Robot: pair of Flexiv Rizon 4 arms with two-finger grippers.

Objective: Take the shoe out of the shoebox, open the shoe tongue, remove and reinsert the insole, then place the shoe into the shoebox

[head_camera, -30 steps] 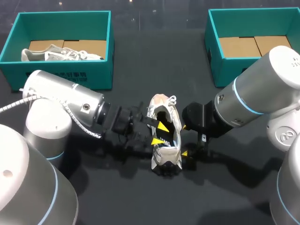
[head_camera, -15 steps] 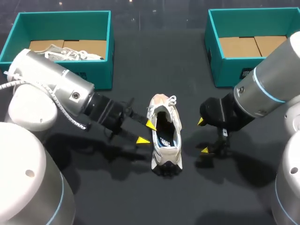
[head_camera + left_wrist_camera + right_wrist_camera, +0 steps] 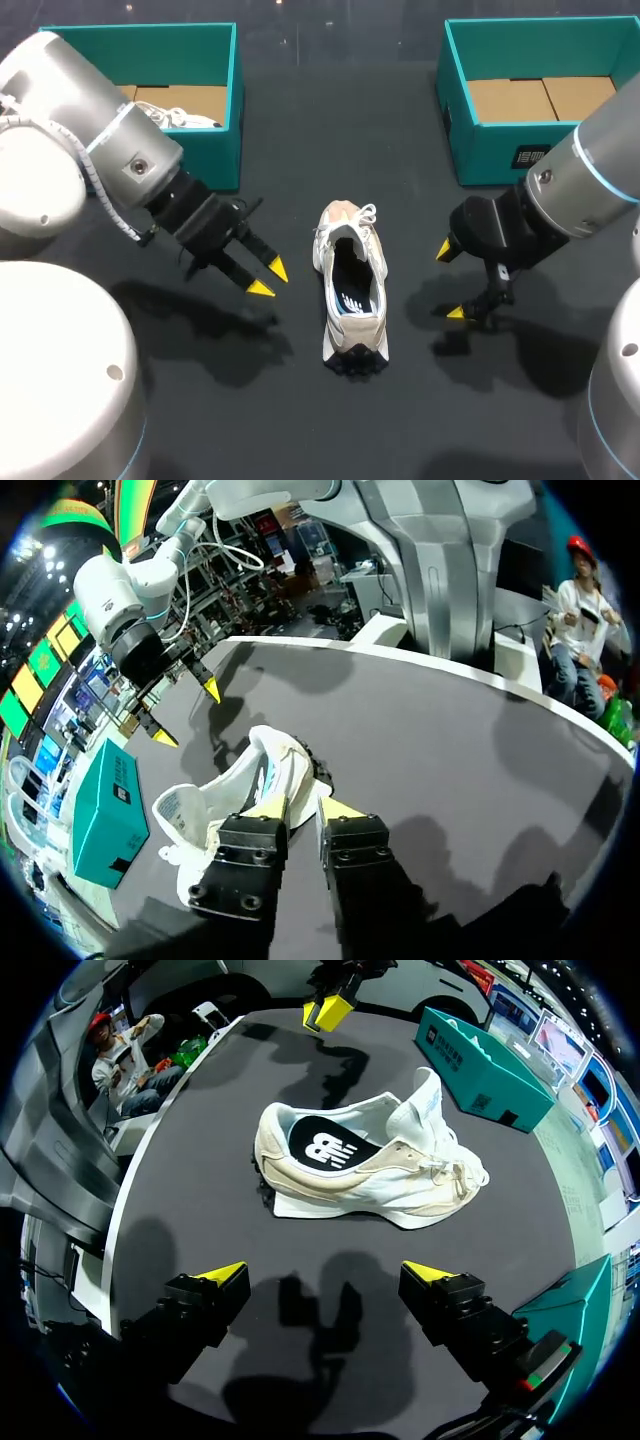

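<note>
Since the insole (image 3: 349,300) looks seated flat in the shoe (image 3: 355,340) and the tongue (image 3: 340,216) is folded out, I read the step in hand as boxing it. Shoe sits upright mid-table, heel near, toe far, and neither pincer touches it. Right gripper (image 3: 449,281) hangs just right of it, fingers wide apart, nothing between. Left gripper (image 3: 268,279) is off to its left, tips a narrow gap apart, also holding nothing.

Plan: clamp across the heel collar, one finger inside on the insole, the other outside. That's likely the stiffest part. Keep off the tongue and laces (image 3: 366,212), or the shoe would swing. Lift level and clear the box wall before lowering.

Far right shoebox (image 3: 490,150) shows only a cardboard floor. Far left shoebox (image 3: 222,150) holds a pale shoe (image 3: 185,119). The right one looks like the target, so my right arm has the shorter carry.
</note>
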